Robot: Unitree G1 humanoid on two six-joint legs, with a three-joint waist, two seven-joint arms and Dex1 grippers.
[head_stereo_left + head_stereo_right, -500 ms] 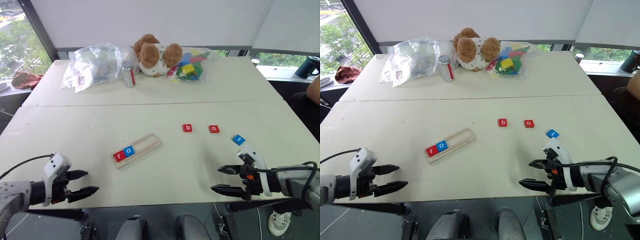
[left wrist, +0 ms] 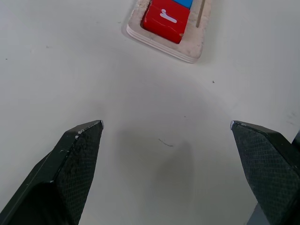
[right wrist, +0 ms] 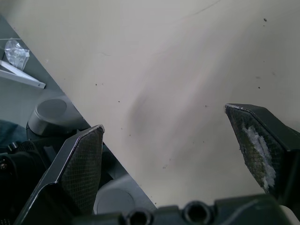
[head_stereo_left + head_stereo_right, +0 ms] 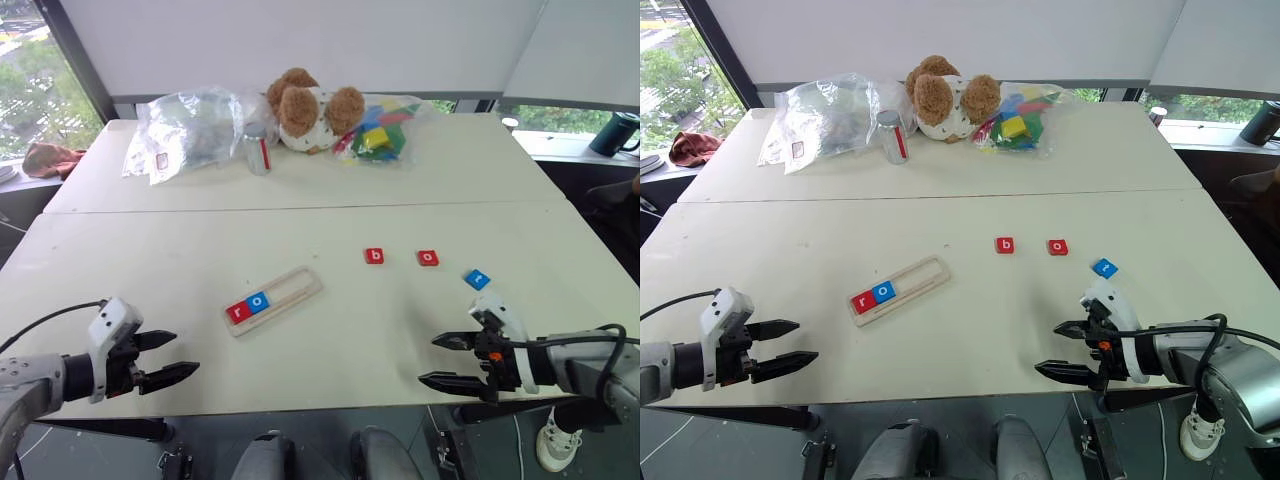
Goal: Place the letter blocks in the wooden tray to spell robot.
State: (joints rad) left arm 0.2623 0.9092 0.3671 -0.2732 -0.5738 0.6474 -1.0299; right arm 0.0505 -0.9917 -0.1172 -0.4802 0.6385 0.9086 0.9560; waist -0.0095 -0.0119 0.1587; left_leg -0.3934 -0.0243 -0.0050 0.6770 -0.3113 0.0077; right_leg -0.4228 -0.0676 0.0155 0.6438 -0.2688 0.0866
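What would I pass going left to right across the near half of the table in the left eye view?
Left gripper → pale wooden tray holding a red r tile and a blue o tile → red b tile → red o tile → blue tile.

Head eyes overlook the table (image 4: 300,330); wrist cameras hover close.

Office or lab room set up for testing

2 plain white desks (image 4: 300,170) pushed together beneath blind-covered windows (image 4: 300,40) with trees outside; a teddy bear (image 4: 310,108) and bagged props (image 4: 190,130) at the back.
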